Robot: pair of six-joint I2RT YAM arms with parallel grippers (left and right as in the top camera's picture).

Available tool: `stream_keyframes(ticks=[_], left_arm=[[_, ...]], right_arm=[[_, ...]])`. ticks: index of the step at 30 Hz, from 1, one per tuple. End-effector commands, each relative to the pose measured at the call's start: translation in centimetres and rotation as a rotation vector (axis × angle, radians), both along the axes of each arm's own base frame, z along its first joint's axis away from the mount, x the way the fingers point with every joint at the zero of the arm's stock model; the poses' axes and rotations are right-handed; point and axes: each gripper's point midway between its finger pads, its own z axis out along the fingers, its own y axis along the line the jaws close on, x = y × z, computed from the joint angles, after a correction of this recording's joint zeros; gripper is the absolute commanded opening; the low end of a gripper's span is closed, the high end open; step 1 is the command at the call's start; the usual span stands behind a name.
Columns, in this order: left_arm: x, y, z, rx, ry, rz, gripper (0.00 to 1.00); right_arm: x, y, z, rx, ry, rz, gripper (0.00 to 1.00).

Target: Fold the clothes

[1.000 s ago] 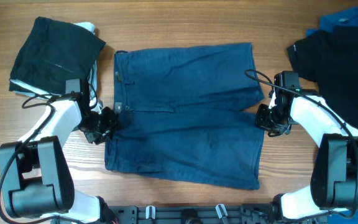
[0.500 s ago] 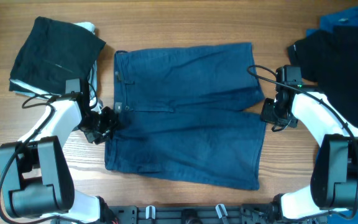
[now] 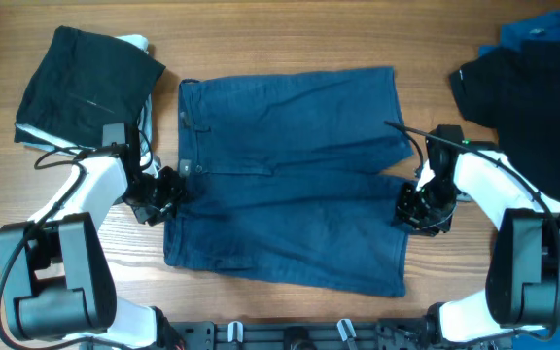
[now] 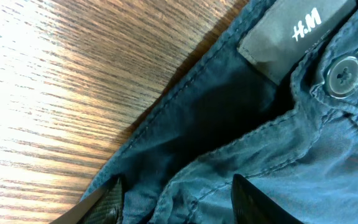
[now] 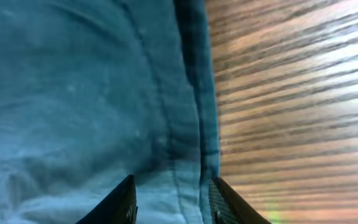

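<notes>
Two spread pincers straddle the navy shorts (image 3: pixel 290 175) lying flat on the tabletop (image 3: pixel 280 39): left pincer (image 4: pixel 179 199) at the waistband (image 4: pixel 229 93), right pincer (image 5: pixel 173 199) at the hem (image 5: pixel 197 93). Seemingly the grasping step; next, pinch both edges

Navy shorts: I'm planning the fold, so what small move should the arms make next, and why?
Probably shut both grippers. The left gripper stands open astride the waistband edge, the right gripper open astride the leg hem of the shorts, so each seems placed to pinch its edge.
</notes>
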Motion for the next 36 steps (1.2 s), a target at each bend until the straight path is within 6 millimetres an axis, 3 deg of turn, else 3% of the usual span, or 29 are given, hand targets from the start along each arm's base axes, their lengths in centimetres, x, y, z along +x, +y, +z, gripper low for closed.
stream_keyframes(ticks=[1,7,9,17,23,28,29,30,32,35,36], left_arm=[[-0.2,0.3,-0.1,0.010,-0.001,0.005,0.55],[-0.3,0.3,-0.1,0.009,0.004,0.004,0.55],[-0.3,0.3,-0.1,0.010,0.003,0.005,0.55],[-0.4,0.3,-0.1,0.009,0.007,0.004,0.55],[-0.3,0.3,-0.1,0.009,0.006,0.004,0.55],[-0.3,0.3,-0.1,0.009,0.005,0.004,0.55],[-0.3,0.3,-0.1,0.009,0.006,0.004,0.55],[-0.3,0.3,-0.1,0.009,0.005,0.004,0.54],[0.3,0.4,0.6,0.012,-0.015,0.005,0.50],[3.2,0.6,5.4,0.028,-0.144,0.002,0.60],[4.9,0.5,8.2,0.040,-0.243,-0.008,0.62]], right_arm=[[-0.4,0.5,-1.0,0.023,0.001,-0.011,0.38],[0.4,0.7,-1.2,0.042,-0.035,-0.002,0.24],[0.6,0.7,-1.0,0.041,-0.040,-0.002,0.04],[1.0,-0.5,0.8,-0.023,0.000,0.002,0.04],[-1.2,-4.4,1.0,-0.211,0.105,-0.126,0.04],[-0.8,-4.6,0.8,-0.219,0.087,-0.132,0.05],[-0.4,-4.6,0.7,-0.218,0.071,-0.128,0.07],[0.1,-4.5,0.6,-0.205,0.048,-0.111,0.25],[2.8,-3.1,1.9,-0.103,-0.031,-0.082,0.35],[7.9,-1.5,6.3,0.024,-0.190,0.005,0.39],[9.9,-1.0,8.2,0.056,-0.263,0.023,0.39]])
